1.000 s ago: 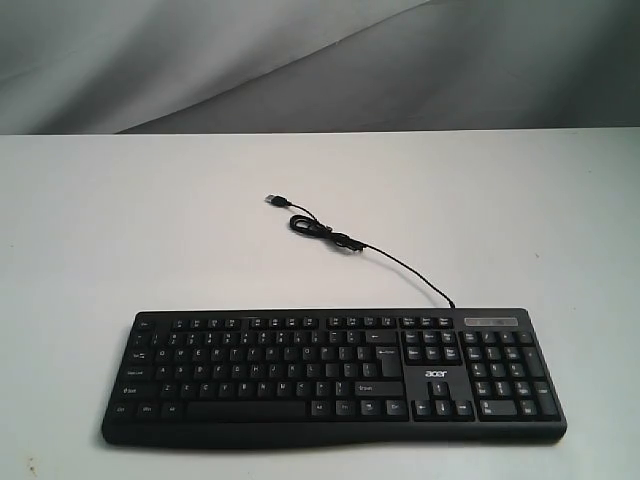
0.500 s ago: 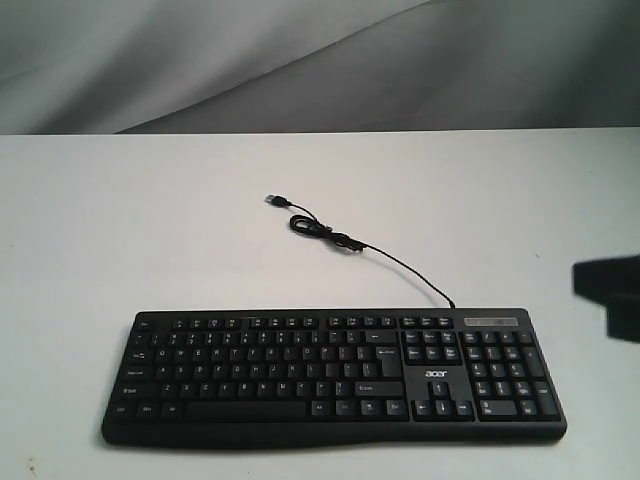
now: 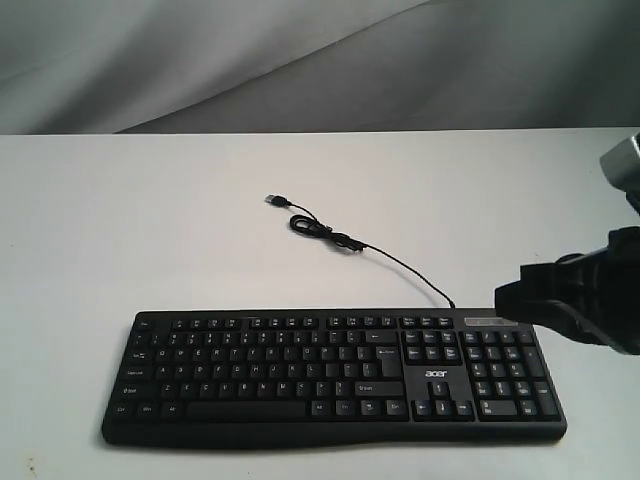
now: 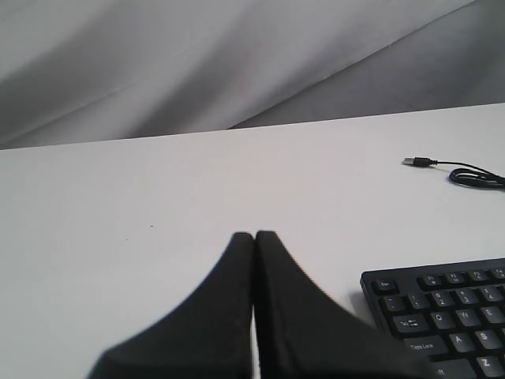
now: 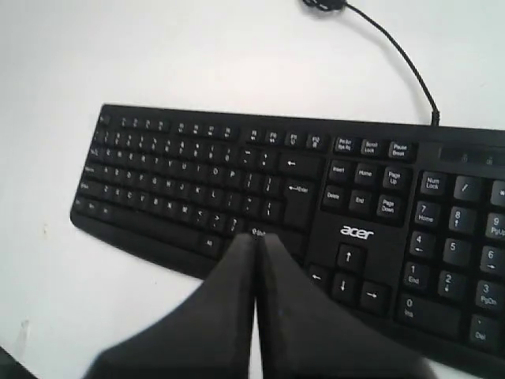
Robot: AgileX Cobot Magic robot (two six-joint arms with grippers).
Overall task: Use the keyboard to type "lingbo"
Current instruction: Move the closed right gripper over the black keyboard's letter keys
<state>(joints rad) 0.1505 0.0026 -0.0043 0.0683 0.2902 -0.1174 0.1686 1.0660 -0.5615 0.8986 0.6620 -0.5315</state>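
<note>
The wide black keyboard [image 3: 335, 375] with white legends and an acer logo lies flat near the table's front edge; its thin cable [image 3: 330, 235] curls away behind it. My right gripper [image 3: 505, 295] comes in from the right, shut and empty, hovering above the number pad's upper corner. In the right wrist view its tips [image 5: 257, 239] point at the right shift area of the keyboard [image 5: 331, 205]. My left gripper [image 4: 254, 237] is shut with nothing in it, over bare table beside the keyboard's escape corner [image 4: 442, 316]. The left gripper is out of the exterior view.
The white table [image 3: 150, 220] runs back to a grey draped cloth [image 3: 300, 60]. The USB plug [image 3: 273, 200] and coiled cable lie behind the keyboard's middle.
My right arm has come into the exterior view from the right edge and moved down over the keyboard's number pad end. The keyboard and cable have not moved.
</note>
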